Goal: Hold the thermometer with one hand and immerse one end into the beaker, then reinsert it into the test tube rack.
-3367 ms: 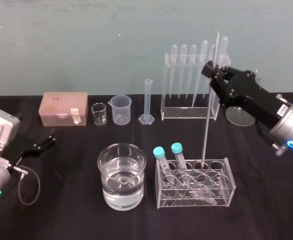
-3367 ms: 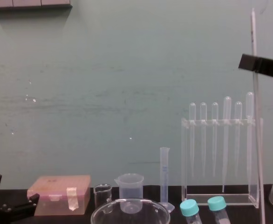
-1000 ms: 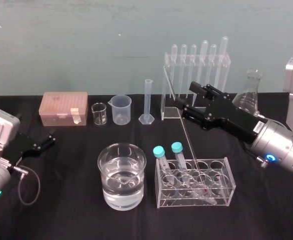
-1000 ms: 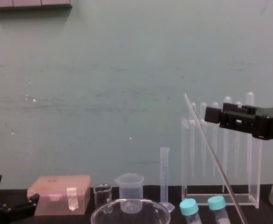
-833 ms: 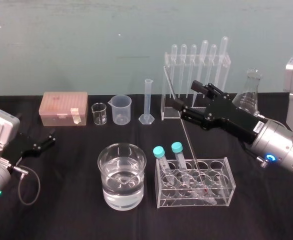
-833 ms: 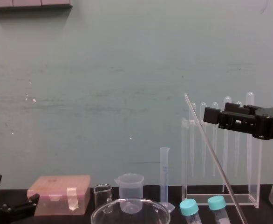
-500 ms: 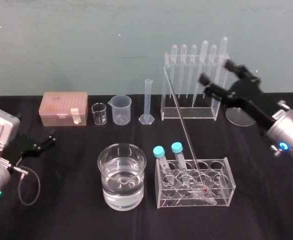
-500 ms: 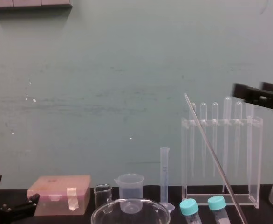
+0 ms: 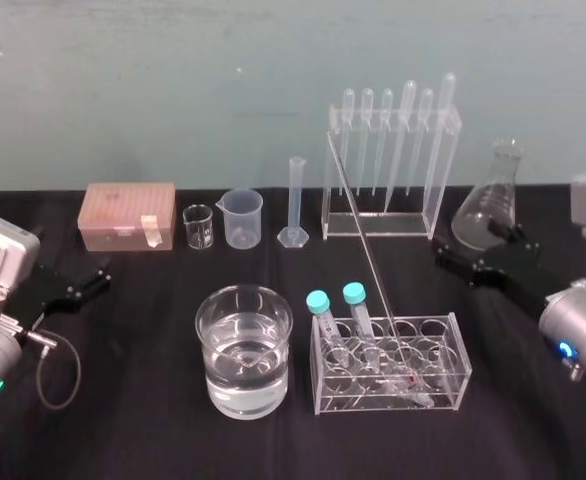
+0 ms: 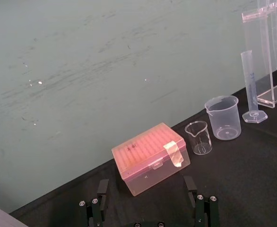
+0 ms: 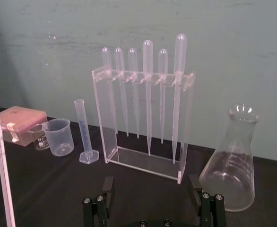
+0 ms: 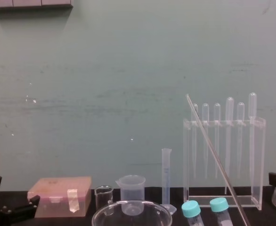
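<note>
Even, diffuse light is falling from overhead. The black cloth (image 9: 143,420) is soaking it up and showing no hard shadows. The teal wall (image 12: 105,70) is lighting evenly, with a few bright specks glinting. Soft highlights are riding the beaker (image 9: 243,318) rim and the flask (image 11: 229,168). A blue status lamp (image 9: 565,350) is glowing.

- You're looking at a lab bench: a black-covered table (image 9: 153,420) against a plain green wall (image 9: 173,80).
- The glassware gives it away: a cone-shaped flask (image 9: 488,205), a tall measuring cylinder (image 9: 295,200), a wide beaker (image 9: 243,350) (part full of clear liquid).
- Droppers (image 9: 407,130) hang in a row, and blue-capped tubes (image 9: 353,296) stand nearby.
</note>
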